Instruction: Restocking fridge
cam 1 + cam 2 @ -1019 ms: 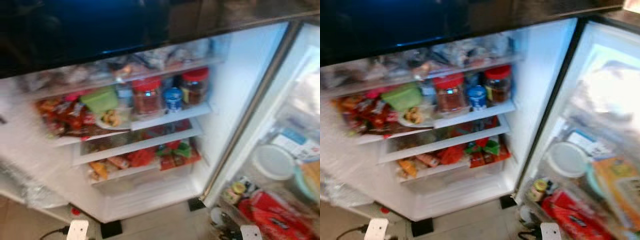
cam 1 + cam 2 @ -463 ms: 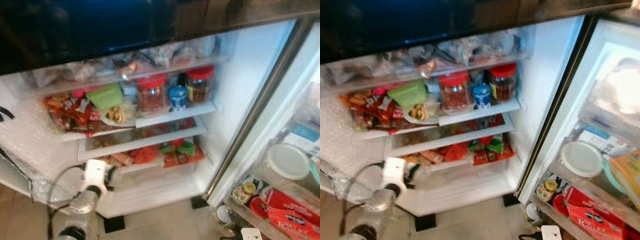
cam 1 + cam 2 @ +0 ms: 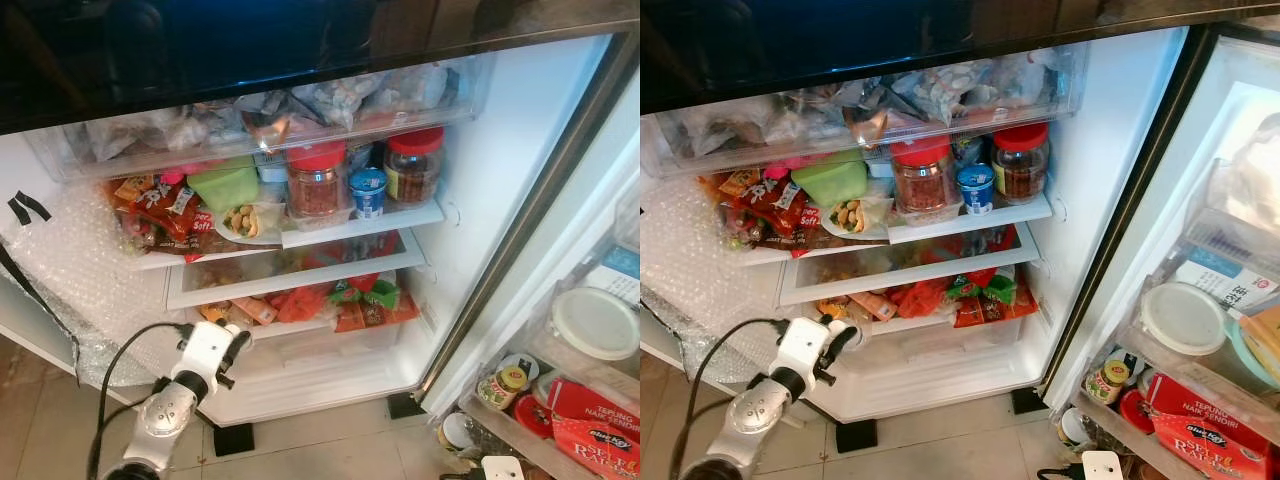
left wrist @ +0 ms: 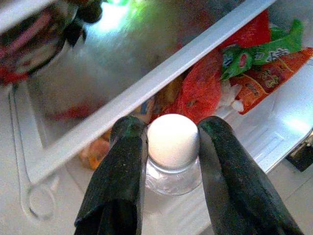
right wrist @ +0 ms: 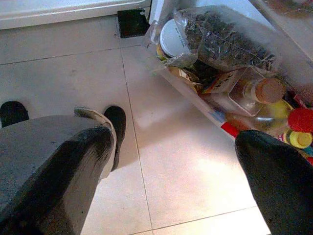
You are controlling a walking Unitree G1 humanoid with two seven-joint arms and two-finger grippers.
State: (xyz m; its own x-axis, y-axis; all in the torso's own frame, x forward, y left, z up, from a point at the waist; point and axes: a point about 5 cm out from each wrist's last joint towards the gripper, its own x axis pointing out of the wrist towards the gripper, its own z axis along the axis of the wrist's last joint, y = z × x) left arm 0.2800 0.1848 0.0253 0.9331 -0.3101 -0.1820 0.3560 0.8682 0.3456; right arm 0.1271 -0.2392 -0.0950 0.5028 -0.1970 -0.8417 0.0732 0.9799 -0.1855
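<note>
The bottle [image 4: 172, 156] sits between the left gripper's [image 4: 168, 139] two black fingers [image 4: 120, 181], its white cap facing back toward the wrist, its long axis running along the fingers. One bottle, one cap. The fingers are spread only as wide as the cap and pinch it on both sides. Just beyond the fingertips lies a shelf edge, with red, orange and green snack packets [image 4: 254, 73] behind it. On the shelf higher up stand two red-lidded jars [image 3: 317, 182] with one small blue-topped cup [image 3: 368, 192] between them, and one green box [image 3: 224, 184] beside. The right gripper [image 5: 181, 161] hangs low over the tiled floor, its two fingers wide apart and holding nothing, near the door bin of bottles [image 5: 254, 103].
</note>
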